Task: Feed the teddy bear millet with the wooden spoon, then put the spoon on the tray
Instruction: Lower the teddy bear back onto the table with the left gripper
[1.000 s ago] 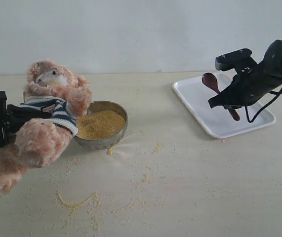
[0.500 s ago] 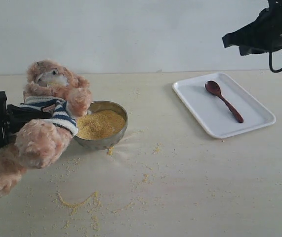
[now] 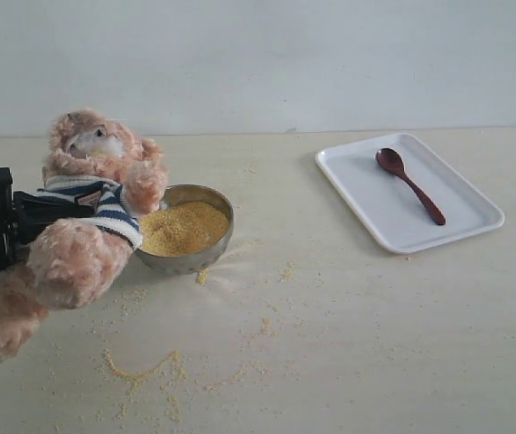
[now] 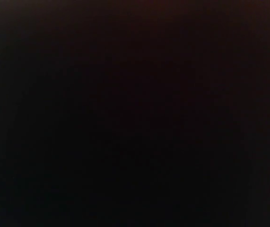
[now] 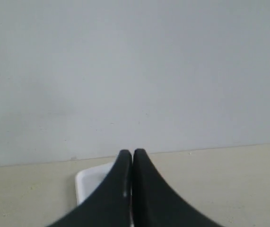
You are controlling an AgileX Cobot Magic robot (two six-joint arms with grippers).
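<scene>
The teddy bear (image 3: 75, 256) leans back at the left of the exterior view, its paw resting on the rim of the steel bowl (image 3: 188, 263), which is heaped with millet (image 3: 183, 226). My left gripper (image 3: 57, 209) comes in from the left edge and is clamped on the bear's striped shirt; its wrist view is fully black. On the tray (image 3: 375, 210) at the right the wooden spoon (image 3: 408, 183) lies free. My right gripper (image 5: 133, 152) is shut on nothing, raised and drawn back from the tray (image 5: 90, 185), and is outside the exterior view.
Loose millet grains (image 3: 140, 369) are scattered over the pale tabletop in front of the bowl and bear. A plain white wall stands behind the table.
My right arm has lifted away from the tray and gone up out of the exterior view, leaving the spoon lying on the tray. The bear and left gripper have not moved.
</scene>
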